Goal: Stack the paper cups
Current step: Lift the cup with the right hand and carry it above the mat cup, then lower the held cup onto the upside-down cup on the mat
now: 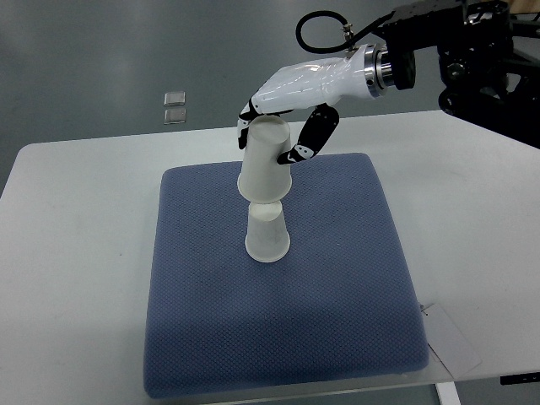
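A white paper cup (267, 237) stands upside down on the blue mat (337, 295), rim down. A second white paper cup (266, 164), also inverted, is held just above it, its rim touching or slightly over the lower cup's base. My right hand (283, 135) comes from the upper right, white with black fingers, and its fingers are curled around the top of the held cup, thumb (310, 139) on the right side. The left arm does not show.
The blue mat lies on a white table (76, 253). Two small clear square pieces (174, 106) lie on the grey floor beyond the table's far edge. A white paper tag (451, 342) sticks out at the mat's near right corner.
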`<state>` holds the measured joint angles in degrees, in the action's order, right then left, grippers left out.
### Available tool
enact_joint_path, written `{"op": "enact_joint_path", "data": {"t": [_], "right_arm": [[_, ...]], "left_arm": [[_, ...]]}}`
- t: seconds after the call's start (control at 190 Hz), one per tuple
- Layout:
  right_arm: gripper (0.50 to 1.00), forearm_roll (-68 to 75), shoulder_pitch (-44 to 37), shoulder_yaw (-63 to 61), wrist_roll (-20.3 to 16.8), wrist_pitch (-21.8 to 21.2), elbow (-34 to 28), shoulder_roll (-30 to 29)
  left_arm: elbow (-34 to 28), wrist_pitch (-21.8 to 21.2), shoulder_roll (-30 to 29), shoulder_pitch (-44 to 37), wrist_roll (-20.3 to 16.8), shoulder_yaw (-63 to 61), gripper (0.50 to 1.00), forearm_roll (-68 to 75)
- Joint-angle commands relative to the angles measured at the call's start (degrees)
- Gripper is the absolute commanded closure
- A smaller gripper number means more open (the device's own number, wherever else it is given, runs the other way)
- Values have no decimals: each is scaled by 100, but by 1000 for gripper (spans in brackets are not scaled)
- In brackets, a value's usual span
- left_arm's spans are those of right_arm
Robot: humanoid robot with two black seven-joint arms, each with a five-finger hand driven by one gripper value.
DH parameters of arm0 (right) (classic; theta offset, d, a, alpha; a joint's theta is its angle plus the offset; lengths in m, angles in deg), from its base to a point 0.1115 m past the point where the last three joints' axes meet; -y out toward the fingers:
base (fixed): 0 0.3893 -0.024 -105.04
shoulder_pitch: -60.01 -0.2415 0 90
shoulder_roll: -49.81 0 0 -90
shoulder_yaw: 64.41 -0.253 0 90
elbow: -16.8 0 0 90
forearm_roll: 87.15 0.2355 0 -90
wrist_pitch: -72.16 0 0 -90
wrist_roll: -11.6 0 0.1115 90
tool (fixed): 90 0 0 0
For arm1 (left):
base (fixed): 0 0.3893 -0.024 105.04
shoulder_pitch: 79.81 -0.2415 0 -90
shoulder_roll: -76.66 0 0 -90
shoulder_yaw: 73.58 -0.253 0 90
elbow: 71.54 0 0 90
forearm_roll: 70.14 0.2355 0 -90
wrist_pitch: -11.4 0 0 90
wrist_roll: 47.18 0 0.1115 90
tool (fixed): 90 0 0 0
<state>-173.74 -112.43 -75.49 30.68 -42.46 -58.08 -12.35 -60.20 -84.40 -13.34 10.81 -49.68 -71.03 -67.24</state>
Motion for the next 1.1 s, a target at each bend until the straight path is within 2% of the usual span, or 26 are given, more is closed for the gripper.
{"op": "enact_joint_path", "data": {"t": [0.0,0.257,0.651,0.793,0.925,1.04,1.093], "right_arm": [[1000,-16,36,36,-10,-7,-1,-155],[1000,-183,167,203,-45,28,166,-375],[996,-201,238,203,-54,72,324,-375],[928,-201,308,195,-71,221,368,-366],[814,-192,387,186,-107,309,412,-366],[734,-139,405,159,-107,300,412,-348],[679,-113,431,151,-107,300,412,-340]], "left_arm": [[0,0,0,-1,5,0,500,0],[0,0,0,-1,-4,0,500,0],[0,0,0,-1,5,0,500,0],[0,0,0,-1,-4,0,500,0],[0,0,0,-1,5,0,500,0],[0,0,0,-1,5,0,500,0],[0,0,0,-1,5,0,500,0]]}}
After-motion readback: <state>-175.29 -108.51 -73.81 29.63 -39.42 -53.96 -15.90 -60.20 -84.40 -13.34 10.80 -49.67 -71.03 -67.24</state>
